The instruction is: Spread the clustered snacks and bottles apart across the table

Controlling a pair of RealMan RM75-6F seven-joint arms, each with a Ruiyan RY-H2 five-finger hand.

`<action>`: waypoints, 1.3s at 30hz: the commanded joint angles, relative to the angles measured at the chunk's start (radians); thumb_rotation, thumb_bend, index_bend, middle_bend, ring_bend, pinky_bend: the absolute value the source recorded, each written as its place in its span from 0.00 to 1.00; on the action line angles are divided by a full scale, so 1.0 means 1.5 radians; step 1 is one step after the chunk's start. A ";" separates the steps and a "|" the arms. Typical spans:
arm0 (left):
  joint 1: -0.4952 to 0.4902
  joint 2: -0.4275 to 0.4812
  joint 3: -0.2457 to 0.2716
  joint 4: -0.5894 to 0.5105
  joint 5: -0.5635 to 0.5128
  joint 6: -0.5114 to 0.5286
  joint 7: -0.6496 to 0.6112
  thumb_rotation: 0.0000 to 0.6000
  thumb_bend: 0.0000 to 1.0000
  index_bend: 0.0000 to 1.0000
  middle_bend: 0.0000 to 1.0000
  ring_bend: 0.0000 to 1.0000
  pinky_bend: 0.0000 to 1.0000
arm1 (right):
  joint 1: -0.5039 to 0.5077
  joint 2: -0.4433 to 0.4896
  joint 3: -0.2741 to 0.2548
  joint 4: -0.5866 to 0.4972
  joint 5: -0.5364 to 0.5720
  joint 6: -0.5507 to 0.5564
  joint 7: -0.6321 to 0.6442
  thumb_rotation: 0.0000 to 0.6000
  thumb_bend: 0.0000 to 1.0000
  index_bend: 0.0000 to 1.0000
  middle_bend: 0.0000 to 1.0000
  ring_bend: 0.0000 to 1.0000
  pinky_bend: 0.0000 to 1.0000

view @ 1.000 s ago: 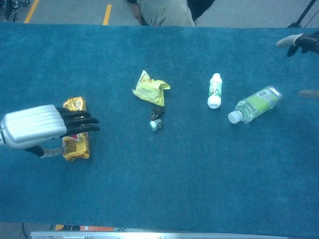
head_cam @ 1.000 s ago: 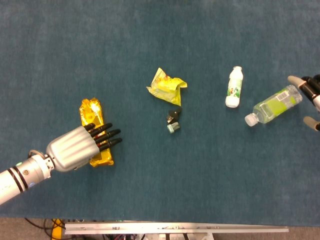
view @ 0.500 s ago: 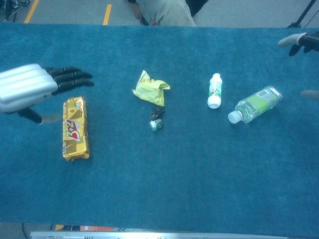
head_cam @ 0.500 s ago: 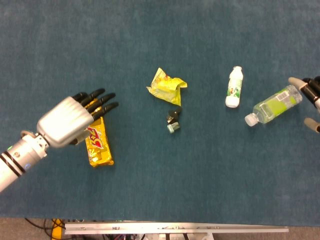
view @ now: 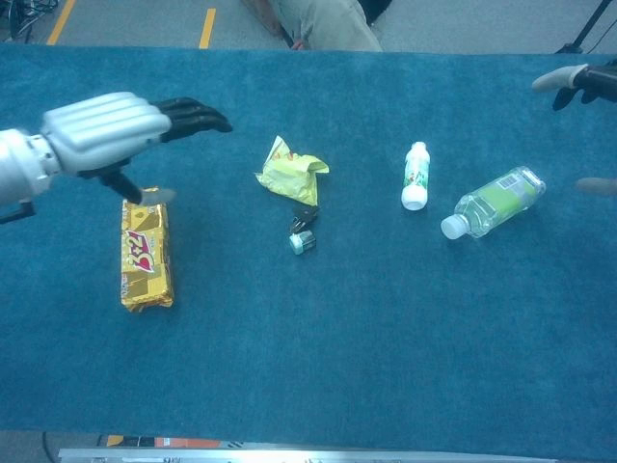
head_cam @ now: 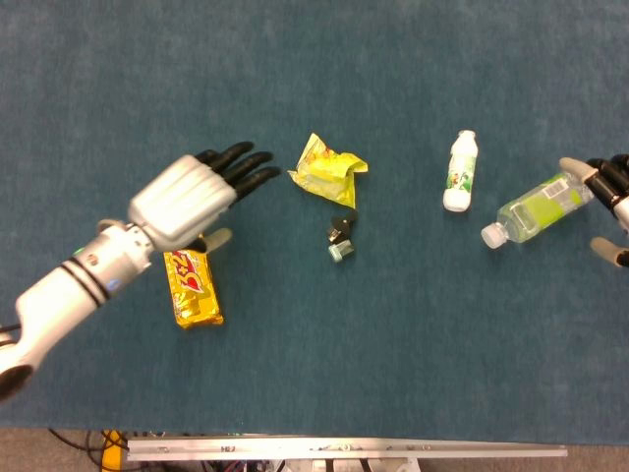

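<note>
The left hand (head_cam: 192,197) hovers, fingers apart and empty, near the yellow snack bag (head_cam: 328,172) mid-surface (right hand (head_cam: 611,192) likewise open beside the green bottle (head_cam: 539,206)); it should nudge low, avoiding the clip.

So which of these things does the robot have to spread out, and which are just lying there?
For the job:
gold snack bar
yellow snack bag
white bottle
clear green-label bottle

Just lying about:
small black and teal object, too small to identify
</note>
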 commanded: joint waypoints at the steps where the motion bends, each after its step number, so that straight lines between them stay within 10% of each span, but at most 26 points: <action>1: -0.026 -0.028 -0.027 -0.003 -0.036 -0.036 0.026 1.00 0.32 0.07 0.07 0.03 0.27 | 0.000 -0.001 0.000 0.001 0.000 0.000 0.002 1.00 0.00 0.22 0.38 0.36 0.54; 39: -0.178 -0.262 -0.089 0.231 -0.320 -0.189 0.195 1.00 0.32 0.11 0.08 0.03 0.26 | 0.014 -0.016 0.010 0.014 0.029 -0.031 0.014 1.00 0.00 0.22 0.38 0.36 0.54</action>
